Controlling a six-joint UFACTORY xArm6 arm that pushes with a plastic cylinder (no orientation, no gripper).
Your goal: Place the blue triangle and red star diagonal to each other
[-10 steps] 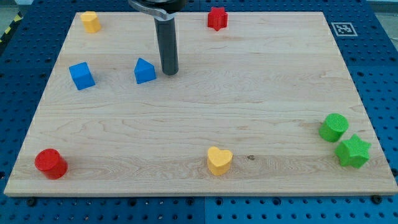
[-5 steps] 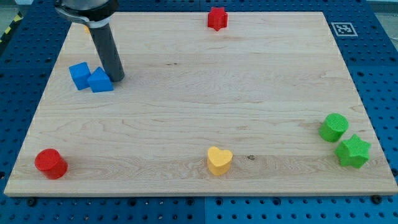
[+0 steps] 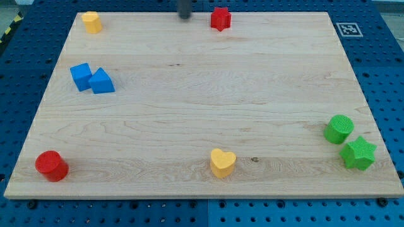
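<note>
Tip (image 3: 184, 17) having left the blue triangle (image 3: 101, 82) touching the blue cube (image 3: 81, 76), is now nearing the far red star (image 3: 220, 18); end effector: plain rod, nothing to spread or pinch

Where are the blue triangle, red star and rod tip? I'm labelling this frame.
blue triangle (image 3: 101, 82), camera view, on its front face.
red star (image 3: 220, 18), camera view, on its top.
my tip (image 3: 184, 17), camera view, on the rod's lower end.

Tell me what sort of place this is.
Probably a robotics lab bench. A wooden board lies on a blue perforated table, a printed tracking marker sits at the board's top right corner, and small coloured test blocks such as the red star are scattered about.
</note>
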